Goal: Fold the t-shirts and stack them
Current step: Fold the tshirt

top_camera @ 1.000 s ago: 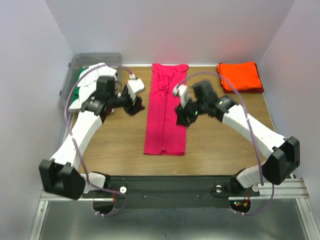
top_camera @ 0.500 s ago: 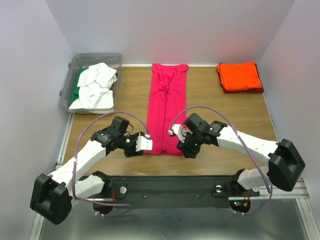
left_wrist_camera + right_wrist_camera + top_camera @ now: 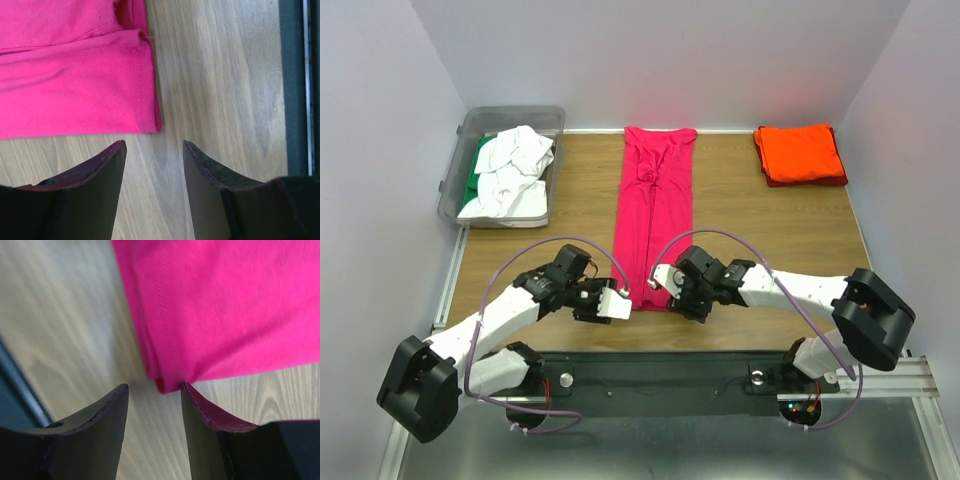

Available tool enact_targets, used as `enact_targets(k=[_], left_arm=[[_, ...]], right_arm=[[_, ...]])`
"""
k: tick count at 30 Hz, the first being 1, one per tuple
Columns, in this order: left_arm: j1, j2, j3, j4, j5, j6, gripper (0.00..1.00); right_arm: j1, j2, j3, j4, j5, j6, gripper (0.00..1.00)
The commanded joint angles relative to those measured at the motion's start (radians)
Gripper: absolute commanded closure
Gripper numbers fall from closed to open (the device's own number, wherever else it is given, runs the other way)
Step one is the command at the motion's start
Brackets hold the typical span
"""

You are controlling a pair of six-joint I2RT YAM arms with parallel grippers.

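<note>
Pink tee (image 3: 653, 220): folded into a long narrow strip, flat on the table (image 3: 770, 240), running from top centre of the overhead view down to the lower middle.
Left gripper (image 3: 620, 303): low at the strip's lower left corner in the overhead view; jaws parted, only bare wood between them.
Pink tee against left jaws: fills the upper left of the left wrist view; hemmed corner just above the mouth of the gap, nearer the right-hand jaw's tip, apart from it and outside the gap.
Right gripper (image 3: 660, 285): at the strip's lower end, just right of the left gripper; jaws spread, clamped on nothing.
Pink tee against right jaws: fills the upper right of the right wrist view; folded corner right at the mouth of the gap, beside the right-hand jaw's tip; touching or not, cannot tell.
Orange tee (image 3: 800, 154): folded, upper right of the overhead view, well apart from both grippers.
Bin (image 3: 455, 180): upper left, holding crumpled white tees (image 3: 515, 160) and a green tee (image 3: 480, 165).
</note>
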Motion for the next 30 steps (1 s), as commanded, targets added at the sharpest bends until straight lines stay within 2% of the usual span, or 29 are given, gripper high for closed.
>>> enact_targets(k=[1,8,14,18,22,26,29,30], left_arm=[[-0.016,0.025,-0.005,0.06,-0.013,0.019,0.4],[-0.032,0.08,-0.004,0.103,-0.016,0.019,0.41],[-0.066,0.134,-0.005,0.114,-0.031,0.036,0.48],[-0.077,0.191,-0.001,0.129,-0.076,0.052,0.53],[-0.077,0.269,0.018,0.132,-0.106,0.03,0.62],[-0.077,0.281,0.027,0.131,-0.096,0.018,0.68],[-0.077,0.266,0.027,0.126,-0.085,0.029,0.68],[-0.077,0.266,0.029,0.123,-0.083,0.027,0.67]], right_arm=[[0.011,0.022,-0.029,0.157,0.116,-0.019,0.48],[0.02,0.068,-0.09,0.17,0.087,-0.027,0.55],[0.021,0.074,-0.103,0.168,0.093,-0.035,0.76],[0.023,0.07,-0.107,0.165,0.1,-0.036,0.82],[0.023,0.053,-0.103,0.159,0.097,-0.035,0.99],[0.023,0.025,-0.101,0.144,0.09,-0.03,0.99],[0.023,-0.002,-0.083,0.102,0.134,-0.021,0.84],[0.022,-0.016,-0.084,0.101,0.14,-0.02,0.7]])
